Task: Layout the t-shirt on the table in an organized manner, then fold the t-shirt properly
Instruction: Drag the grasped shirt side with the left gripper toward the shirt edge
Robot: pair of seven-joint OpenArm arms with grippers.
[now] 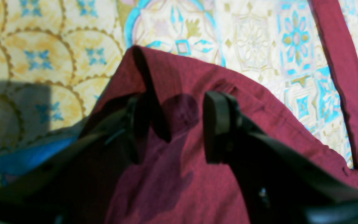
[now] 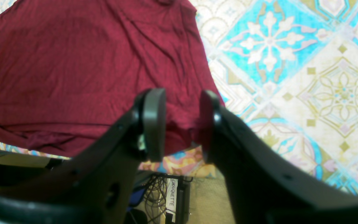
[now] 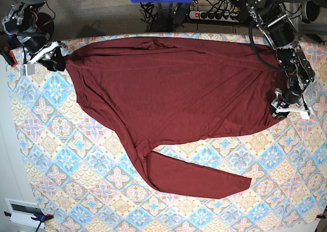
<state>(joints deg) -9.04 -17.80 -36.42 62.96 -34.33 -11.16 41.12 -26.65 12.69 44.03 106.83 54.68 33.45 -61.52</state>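
Overhead, the t-shirt [image 3: 179,89] lay spread across the table [image 3: 61,155], one sleeve trailing toward the near edge, while the left gripper [image 1: 179,124] stood open over its hem and the right gripper [image 2: 182,124] hung part open above the opposite corner.

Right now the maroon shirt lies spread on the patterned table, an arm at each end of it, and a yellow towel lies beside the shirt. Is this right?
Not quite. No yellow towel is there: the base view shows only the shirt on the table. The rest holds: the left gripper and the right gripper are at its two ends.
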